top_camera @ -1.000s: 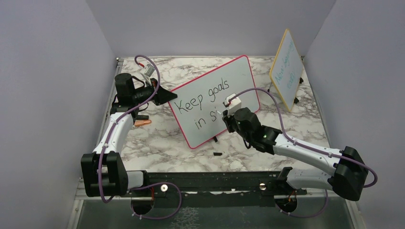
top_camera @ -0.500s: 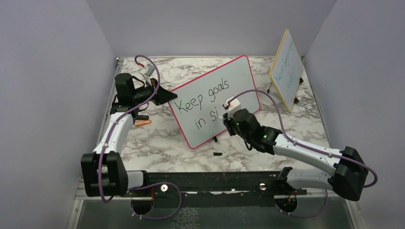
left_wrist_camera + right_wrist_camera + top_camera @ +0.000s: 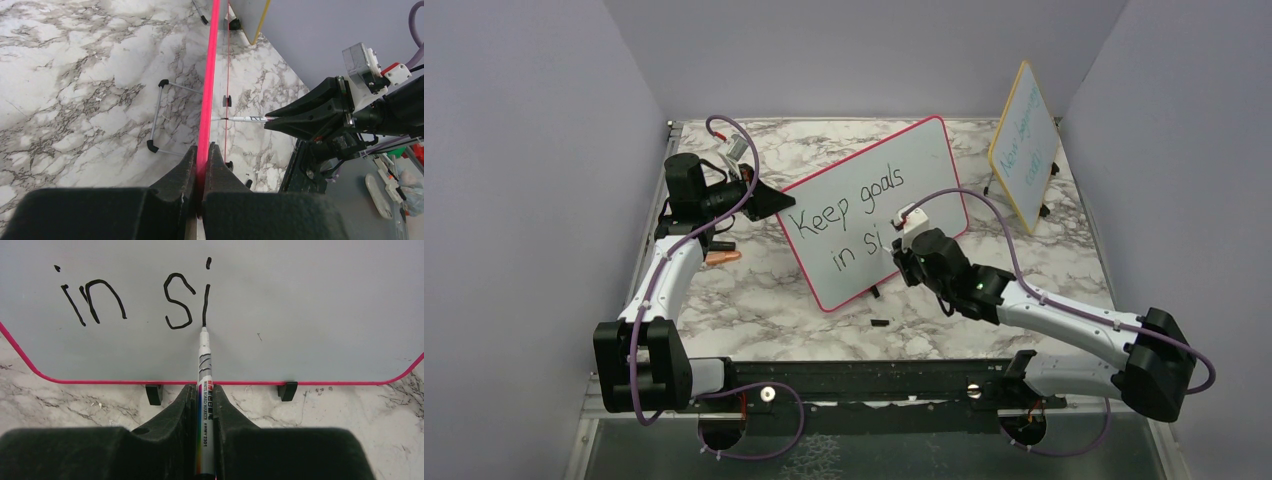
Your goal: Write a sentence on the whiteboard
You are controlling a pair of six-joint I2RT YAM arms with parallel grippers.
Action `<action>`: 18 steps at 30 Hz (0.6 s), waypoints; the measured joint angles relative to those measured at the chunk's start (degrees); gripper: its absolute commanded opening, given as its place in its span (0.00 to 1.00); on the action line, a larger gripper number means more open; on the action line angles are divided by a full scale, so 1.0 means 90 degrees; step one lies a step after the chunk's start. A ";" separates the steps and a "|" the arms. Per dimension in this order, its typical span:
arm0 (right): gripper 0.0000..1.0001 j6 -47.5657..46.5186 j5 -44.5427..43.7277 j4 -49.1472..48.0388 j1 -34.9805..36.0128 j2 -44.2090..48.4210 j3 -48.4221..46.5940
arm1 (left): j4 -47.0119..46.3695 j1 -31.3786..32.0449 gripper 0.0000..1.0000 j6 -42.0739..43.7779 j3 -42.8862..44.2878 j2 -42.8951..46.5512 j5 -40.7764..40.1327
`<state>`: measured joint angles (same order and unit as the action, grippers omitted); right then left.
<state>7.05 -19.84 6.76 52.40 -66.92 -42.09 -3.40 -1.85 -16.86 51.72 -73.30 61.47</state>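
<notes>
Whiteboard (image 3: pixel 924 160) sentence (image 3: pixel 844 215) has just gained an "i", so "ght" remains; right pincer (image 3: pixel 205 390) grips the marker (image 3: pixel 204 360), left pincer (image 3: pixel 202 152) clamps the board's edge.

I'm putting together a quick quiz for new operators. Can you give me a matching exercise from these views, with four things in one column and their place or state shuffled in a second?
Column one:
1. left hand
2. right hand
3. marker
4. yellow-framed board

Column two:
A. stands at the far right of the table
B. shut on the pink edge of the whiteboard
C. tip touching the foot of the letter i
D. shut on the marker

Pairs: 1-B, 2-D, 3-C, 4-A
</notes>
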 measured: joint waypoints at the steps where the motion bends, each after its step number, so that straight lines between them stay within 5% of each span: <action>1: 0.00 0.0000 0.0000 0.0000 -0.0002 0.0019 0.0000 | 0.0000 0.0000 0.00 0.0000 0.0000 0.0000 0.0002; 18: 0.01 -0.0117 -0.0437 -0.0447 -0.0044 0.0425 0.0194 | 0.0000 0.0000 0.00 0.0000 0.0002 0.0000 0.0002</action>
<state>6.00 -23.77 2.74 52.01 -63.09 -40.34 -3.40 -1.85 -16.86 51.75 -73.30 61.49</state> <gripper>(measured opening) 0.173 0.030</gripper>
